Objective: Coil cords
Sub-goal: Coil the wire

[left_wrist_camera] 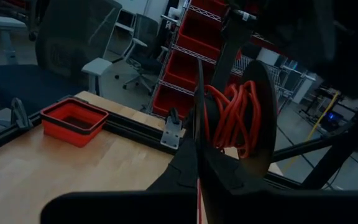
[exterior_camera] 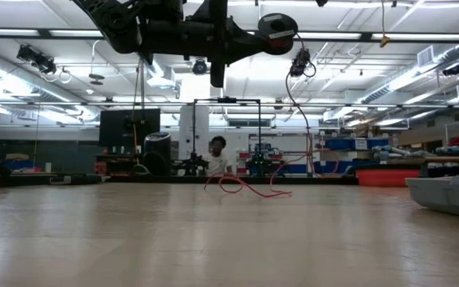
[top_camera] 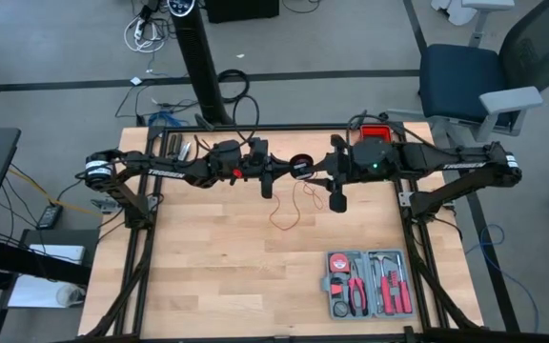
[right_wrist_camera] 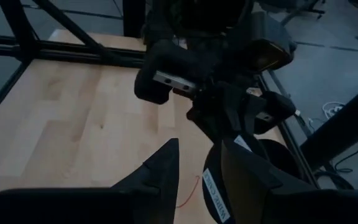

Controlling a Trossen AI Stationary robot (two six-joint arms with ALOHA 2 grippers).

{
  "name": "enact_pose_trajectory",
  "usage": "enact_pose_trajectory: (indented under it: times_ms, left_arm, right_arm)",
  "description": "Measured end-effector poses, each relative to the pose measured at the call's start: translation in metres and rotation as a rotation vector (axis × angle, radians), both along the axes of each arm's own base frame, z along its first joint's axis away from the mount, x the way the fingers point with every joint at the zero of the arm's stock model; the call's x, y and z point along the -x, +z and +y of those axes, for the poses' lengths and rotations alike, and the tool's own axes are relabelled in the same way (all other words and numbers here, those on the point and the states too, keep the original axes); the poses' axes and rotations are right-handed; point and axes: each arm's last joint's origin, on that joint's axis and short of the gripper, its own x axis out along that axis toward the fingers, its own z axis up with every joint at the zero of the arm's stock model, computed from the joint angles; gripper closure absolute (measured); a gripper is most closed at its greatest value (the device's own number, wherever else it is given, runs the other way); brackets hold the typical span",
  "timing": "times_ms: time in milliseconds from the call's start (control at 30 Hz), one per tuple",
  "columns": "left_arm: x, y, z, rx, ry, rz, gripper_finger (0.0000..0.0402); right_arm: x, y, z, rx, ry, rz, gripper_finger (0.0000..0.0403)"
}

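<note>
A black spool [left_wrist_camera: 263,93] wound with the bright red cord [left_wrist_camera: 235,115] hangs high above the table's far middle, with my left gripper [top_camera: 294,170] shut on it. From the spool [top_camera: 301,168] a free length of cord [exterior_camera: 289,96] drops to the table. Its end lies there in loose loops [top_camera: 289,214]. My right gripper [top_camera: 335,183] stands open just right of the spool, high over the table. Its fingers [right_wrist_camera: 163,165] slant down toward my left gripper and touch nothing. My left gripper pinches one thin side disc of the spool by its rim [left_wrist_camera: 199,134] between its two fingers. The fingers lie level and come from the table's left. The spool is lifted clear, its wound cord beyond the held disc, and the free cord hangs slack from it.
A grey tool case [top_camera: 368,284] with red-handled tools lies open near the table's front right. A red tray [top_camera: 375,133] sits at the far right edge. Some small tools [top_camera: 184,148] lie at the far left. Bare wood [top_camera: 208,257] fills the near left.
</note>
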Motion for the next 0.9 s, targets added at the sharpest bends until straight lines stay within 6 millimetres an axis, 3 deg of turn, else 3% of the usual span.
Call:
enact_pose_trajectory:
  times_ms: [700,900]
  left_arm:
    - [0.0,-0.001,0.0,-0.001,0.0,0.006,0.0396]
    - [0.0,-0.002,0.0,-0.141,-0.007,0.031,0.0396]
  right_arm:
    - [0.008,0.008,-0.009,0.026,0.011,-0.035,0.0287]
    - [0.013,0.005,-0.025,0.016,0.013,0.017,0.0287]
